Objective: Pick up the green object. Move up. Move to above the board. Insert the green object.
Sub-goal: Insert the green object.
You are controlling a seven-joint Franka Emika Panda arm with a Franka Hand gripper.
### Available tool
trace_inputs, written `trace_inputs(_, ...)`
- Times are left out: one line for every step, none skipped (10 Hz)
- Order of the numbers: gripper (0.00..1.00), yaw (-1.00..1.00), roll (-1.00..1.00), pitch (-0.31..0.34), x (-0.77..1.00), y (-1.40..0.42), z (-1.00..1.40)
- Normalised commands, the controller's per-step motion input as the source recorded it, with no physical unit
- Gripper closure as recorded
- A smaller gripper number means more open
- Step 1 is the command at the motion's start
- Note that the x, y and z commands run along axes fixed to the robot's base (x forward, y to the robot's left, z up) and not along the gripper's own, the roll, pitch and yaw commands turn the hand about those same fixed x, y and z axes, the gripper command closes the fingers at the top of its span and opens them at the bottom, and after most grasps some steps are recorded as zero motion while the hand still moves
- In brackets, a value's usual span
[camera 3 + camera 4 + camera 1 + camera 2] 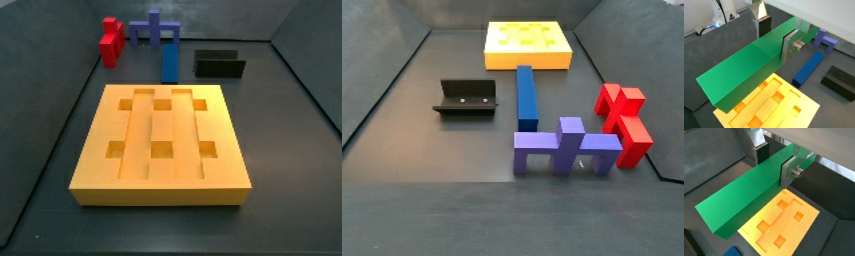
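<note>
In both wrist views the hand point(793, 44) is gripping the green object point(747, 65), its silver fingers point(788, 172) pressing the bar's sides. The bar is hanging in the air over the board point(784, 223). In the side views the hand and bar are out of frame. The board point(160, 145) is lying flat on the dark surface point(287, 120), its six square holes empty. At its 12 o'clock are lying a blue bar point(170, 55), a red block point(111, 42) and the fixture point(219, 64). No writing is showing.
</note>
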Motion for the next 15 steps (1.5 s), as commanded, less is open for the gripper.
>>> trace_inputs(1.0,0.0,-0.05,-0.031,-0.44,0.0,-1.0)
trace_inputs(1.0,0.0,0.0,0.0,-0.1,-0.21,-0.99)
trace_inputs(1.0,0.2,0.0,-0.047,0.05,-0.35,-0.97)
trace_inputs(1.0,0.17,0.0,-0.154,0.0,-0.19,-0.89)
trace_inputs(1.0,0.13,0.0,-0.059,0.29,-0.21,-0.99)
trace_inputs(1.0,0.12,0.0,-0.119,0.21,-0.12,-1.0)
trace_inputs(1.0,0.21,0.06,-0.074,0.05,-0.05,-1.0)
trace_inputs(1.0,0.45,0.16,-0.074,-0.01,-0.02,-0.93)
trace_inputs(1.0,0.28,0.14,-0.074,0.0,-0.07,-0.96)
trace_inputs(1.0,0.05,0.09,-0.149,-0.05,-0.13,-0.95)
trace_inputs(1.0,-0.04,0.07,-0.186,-0.24,-0.1,-0.92)
trace_inputs(1.0,-0.12,0.04,-0.177,-0.41,-0.07,-0.87)
trace_inputs(1.0,0.0,0.11,-0.11,-0.32,-0.02,-0.77)
trace_inputs(1.0,0.0,0.12,-0.13,-0.17,0.0,-0.83)
trace_inputs(1.0,0.0,0.04,-0.133,0.0,0.0,-0.79)
